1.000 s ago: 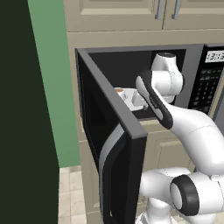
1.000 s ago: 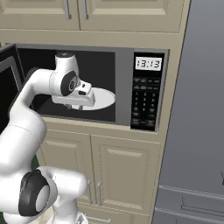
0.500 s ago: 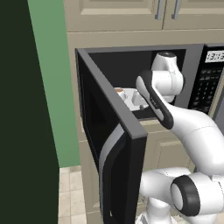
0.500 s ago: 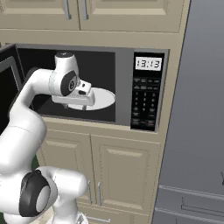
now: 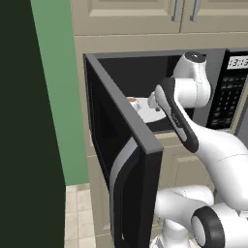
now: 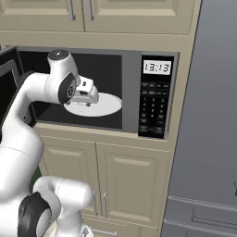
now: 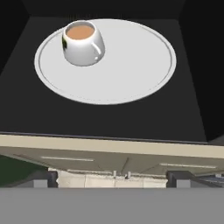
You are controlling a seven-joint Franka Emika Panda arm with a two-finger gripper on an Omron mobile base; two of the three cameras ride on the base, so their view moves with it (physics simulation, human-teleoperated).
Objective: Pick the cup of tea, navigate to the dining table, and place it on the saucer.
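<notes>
- In the upper left of the hand view, the cup of tea point(image 7: 82, 43) sits upright on the left part of a round white turntable plate point(image 7: 131, 65) inside a dark microwave point(image 6: 106, 69), brown tea showing in it.
- At the centre of the left base view, the cup point(image 5: 132, 102) peeks out behind the open microwave door point(image 5: 121, 160), which swings toward the lower left of the frame.
- In the left half of the right base view, the white arm point(image 6: 41, 88) reaches into the microwave opening, the gripper point(image 6: 90, 96) above the plate's left side point(image 6: 99, 107).
- At the bottom of the hand view, two dark fingertips point(image 7: 41, 178) stand far apart with nothing between them: the jaws are released, well short of the cup.
- At right in the right base view, the microwave's keypad panel point(image 6: 155, 99) adjoins a grey refrigerator point(image 6: 208, 115); cream cabinets point(image 6: 129, 176) sit below.
</notes>
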